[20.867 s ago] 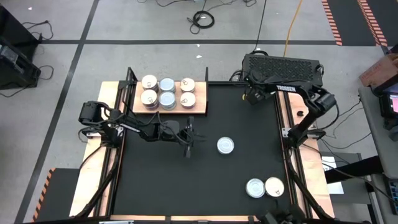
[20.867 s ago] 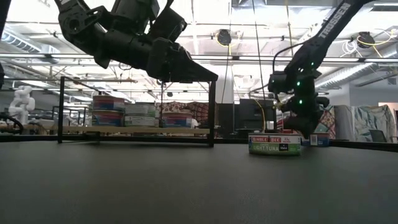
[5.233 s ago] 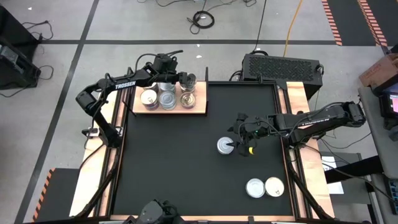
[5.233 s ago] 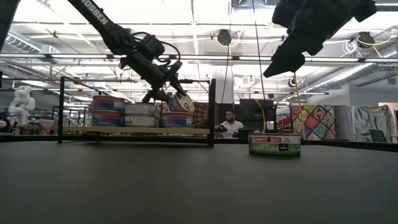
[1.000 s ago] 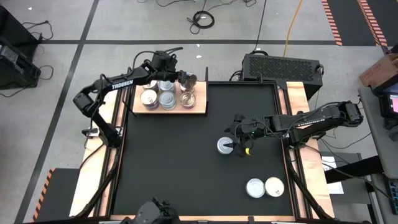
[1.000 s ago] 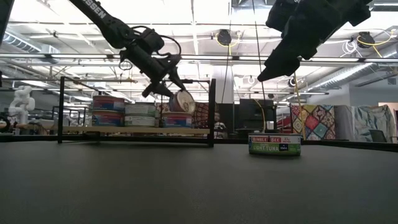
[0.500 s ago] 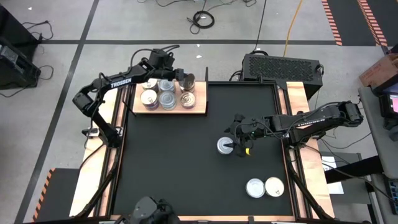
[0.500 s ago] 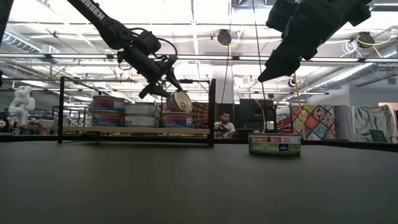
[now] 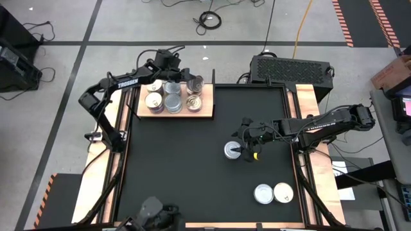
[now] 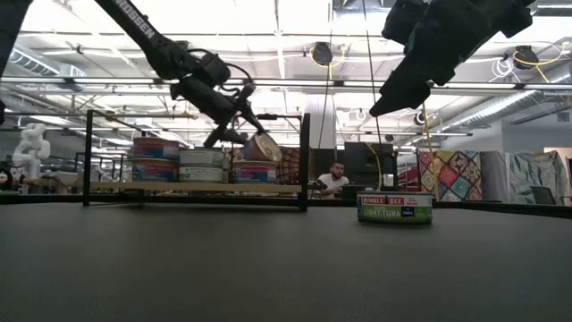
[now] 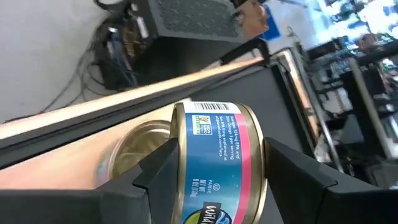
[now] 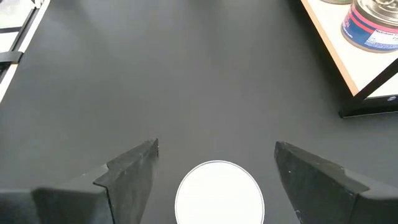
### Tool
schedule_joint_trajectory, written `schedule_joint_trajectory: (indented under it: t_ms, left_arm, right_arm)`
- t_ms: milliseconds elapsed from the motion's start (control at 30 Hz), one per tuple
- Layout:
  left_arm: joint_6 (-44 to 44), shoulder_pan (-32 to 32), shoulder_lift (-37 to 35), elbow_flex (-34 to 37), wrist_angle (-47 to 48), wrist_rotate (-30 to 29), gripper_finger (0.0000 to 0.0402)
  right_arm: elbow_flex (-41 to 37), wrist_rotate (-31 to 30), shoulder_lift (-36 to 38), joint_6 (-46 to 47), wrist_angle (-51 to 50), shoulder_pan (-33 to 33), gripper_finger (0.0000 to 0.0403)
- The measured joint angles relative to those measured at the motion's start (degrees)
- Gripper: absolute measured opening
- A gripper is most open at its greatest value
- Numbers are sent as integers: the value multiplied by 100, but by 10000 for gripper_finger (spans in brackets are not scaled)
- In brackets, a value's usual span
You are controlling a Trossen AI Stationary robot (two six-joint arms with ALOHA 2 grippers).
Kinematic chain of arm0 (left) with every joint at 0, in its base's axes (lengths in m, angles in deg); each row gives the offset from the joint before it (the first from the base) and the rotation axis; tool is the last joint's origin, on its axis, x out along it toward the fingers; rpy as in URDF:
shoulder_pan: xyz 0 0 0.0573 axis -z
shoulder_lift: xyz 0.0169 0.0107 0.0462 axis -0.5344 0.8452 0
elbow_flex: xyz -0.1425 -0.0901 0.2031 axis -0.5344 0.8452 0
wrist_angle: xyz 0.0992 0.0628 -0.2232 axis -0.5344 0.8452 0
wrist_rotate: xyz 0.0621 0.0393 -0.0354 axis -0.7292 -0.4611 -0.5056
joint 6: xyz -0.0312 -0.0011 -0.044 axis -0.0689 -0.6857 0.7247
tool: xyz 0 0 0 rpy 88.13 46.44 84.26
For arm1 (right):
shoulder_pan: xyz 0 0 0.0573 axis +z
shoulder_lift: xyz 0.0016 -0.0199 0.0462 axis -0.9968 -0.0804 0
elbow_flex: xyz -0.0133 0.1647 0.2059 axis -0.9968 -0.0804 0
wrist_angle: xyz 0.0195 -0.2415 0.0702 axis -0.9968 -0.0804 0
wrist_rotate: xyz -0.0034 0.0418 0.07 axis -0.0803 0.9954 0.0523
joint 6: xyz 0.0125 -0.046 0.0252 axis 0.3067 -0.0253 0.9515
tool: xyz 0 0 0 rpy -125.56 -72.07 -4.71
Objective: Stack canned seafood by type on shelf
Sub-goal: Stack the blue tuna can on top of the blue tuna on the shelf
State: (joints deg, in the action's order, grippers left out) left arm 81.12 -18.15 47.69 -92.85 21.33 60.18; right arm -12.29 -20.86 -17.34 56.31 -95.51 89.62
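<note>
Two grippers are at work over our table. Our left gripper (image 11: pixel 214 168) is clamped on a blue-and-pink-labelled can (image 11: pixel 217 162), its fingers (image 11: pixel 158 168) pressing the can's sides; in the low view the held can (image 10: pixel 264 148) is tilted and hangs above the shelf's right end. Directly beneath it in the left wrist view we see a gold-topped can (image 11: pixel 134 149) standing on the wood.

Our right gripper (image 12: pixel 214 165) is spread wide, jaws apart on either side of a white-topped can (image 12: pixel 217 193) below it without touching it. From above, that can (image 9: pixel 232 150) sits alone near the middle of the black mat (image 9: pixel 173 173), and the low view shows its green tuna label (image 10: pixel 394 207).

On the shelf (image 9: pixel 205 112) at the mat's far left corner we count three columns of cans (image 9: pixel 164 99): cream-topped at the left, silvery in the middle, gold-toned at the right; the low view shows the left and middle ones stacked two high, the right just one high.

Near the mat's front right corner, two more cans (image 9: pixel 273 193) lie side by side, touching, one silvery and one cream.
</note>
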Motion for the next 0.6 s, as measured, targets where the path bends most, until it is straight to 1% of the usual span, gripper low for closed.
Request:
schedule_joint_trajectory:
  t_ms: [133, 367, 600]
  left_arm:
    - [149, -52, 130, 0, -224, 272, 212]
    - [191, -213, 180, -4, -195, 432, 212]
    - [297, -208, 191, -4, -137, 717, 212]
  right_arm:
    - [0, 0, 0, 0, -1, 0, 313]
    - [0, 0, 0, -3, -4, 0, 313]
    - [0, -2, -2, -28, -8, 0, 313]
